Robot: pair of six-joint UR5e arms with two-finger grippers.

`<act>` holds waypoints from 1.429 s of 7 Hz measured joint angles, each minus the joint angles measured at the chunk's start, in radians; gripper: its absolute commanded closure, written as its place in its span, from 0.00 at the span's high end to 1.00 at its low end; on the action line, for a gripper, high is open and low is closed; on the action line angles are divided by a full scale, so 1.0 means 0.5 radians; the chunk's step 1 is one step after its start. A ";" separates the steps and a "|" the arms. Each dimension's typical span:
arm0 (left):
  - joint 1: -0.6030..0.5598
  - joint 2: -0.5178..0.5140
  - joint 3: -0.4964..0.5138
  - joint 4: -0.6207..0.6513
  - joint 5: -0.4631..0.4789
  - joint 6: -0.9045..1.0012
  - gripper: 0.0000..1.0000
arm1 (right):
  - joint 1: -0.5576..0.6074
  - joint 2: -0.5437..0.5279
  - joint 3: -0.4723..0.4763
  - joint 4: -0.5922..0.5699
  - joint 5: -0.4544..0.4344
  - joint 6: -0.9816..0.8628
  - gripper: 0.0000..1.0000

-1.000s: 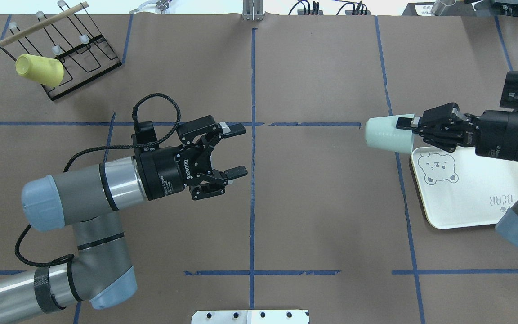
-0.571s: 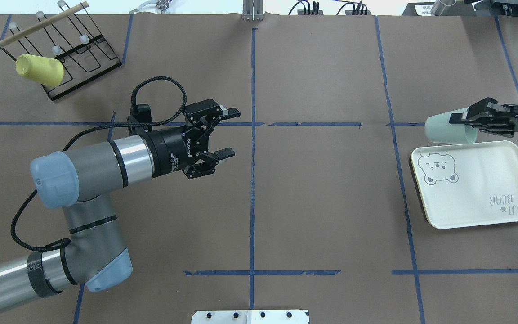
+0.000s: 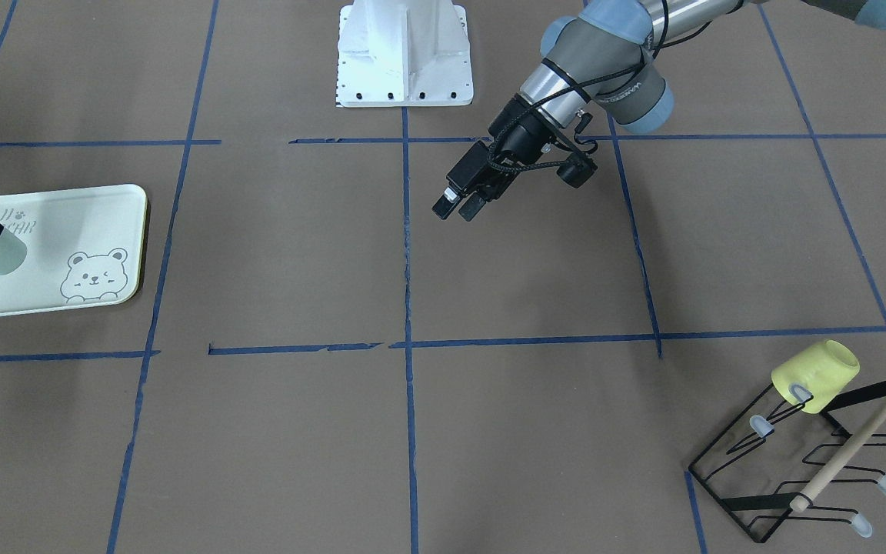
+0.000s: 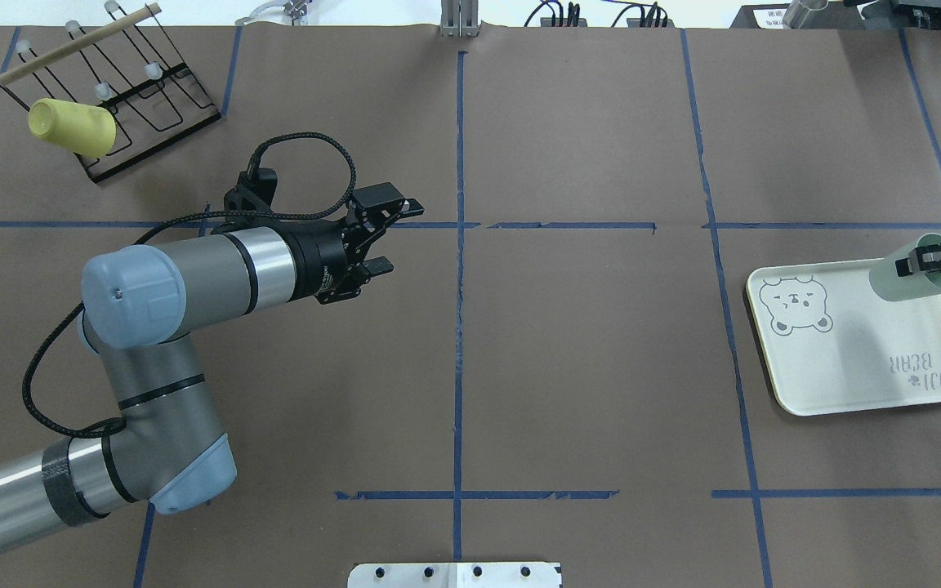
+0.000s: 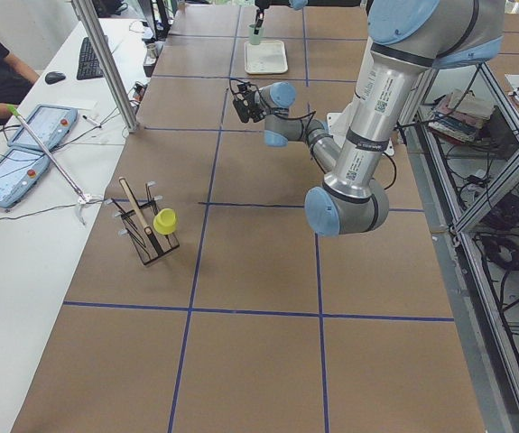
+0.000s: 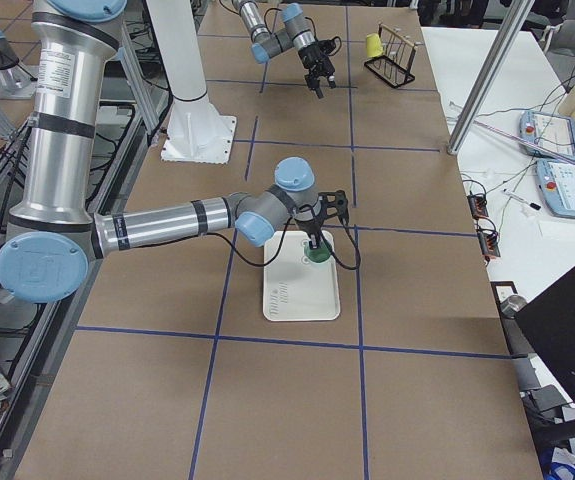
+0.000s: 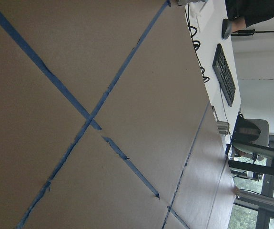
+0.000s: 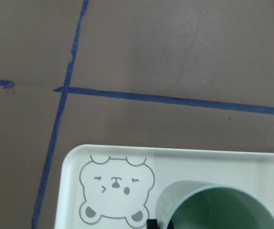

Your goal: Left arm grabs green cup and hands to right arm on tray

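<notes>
Grippers, two. Right gripper (image 4: 920, 261), right edge of the overhead view: we record it clamped on the rim of the one green cup (image 4: 887, 287), with a finger (image 4: 908, 264) lying on the outer wall. The cup is tilted, mouth towards the right edge, over the upper right corner of the one tray (image 4: 846, 359); we cannot tell whether its base touches the tray.

Left gripper (image 4: 399, 235), left of centre: jaws spread wide, holding nothing, above the brown table paper (image 4: 585, 367).

Arms, two. Left arm (image 4: 185, 278) enters from the lower left. Right arm (image 6: 167, 225) shows whole only in the right side view.

Cups, two in all. The second, a yellow cup (image 4: 70, 126), hangs on the one black wire rack (image 4: 152, 106), upper left.

Wooden rod (image 4: 70, 45), one, lies across the rack's top.
</notes>
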 measured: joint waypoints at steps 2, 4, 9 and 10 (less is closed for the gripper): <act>-0.011 -0.003 -0.007 0.033 0.000 0.032 1.00 | -0.126 0.160 0.085 -0.608 -0.167 -0.216 0.00; -0.012 0.000 -0.012 0.036 0.001 0.038 1.00 | -0.217 0.253 0.011 -0.750 -0.217 -0.250 0.02; -0.010 -0.003 -0.022 0.036 0.003 0.037 1.00 | -0.297 0.266 -0.056 -0.763 -0.221 -0.249 0.60; -0.010 -0.004 -0.024 0.036 0.003 0.037 1.00 | -0.304 0.266 -0.057 -0.762 -0.221 -0.250 0.99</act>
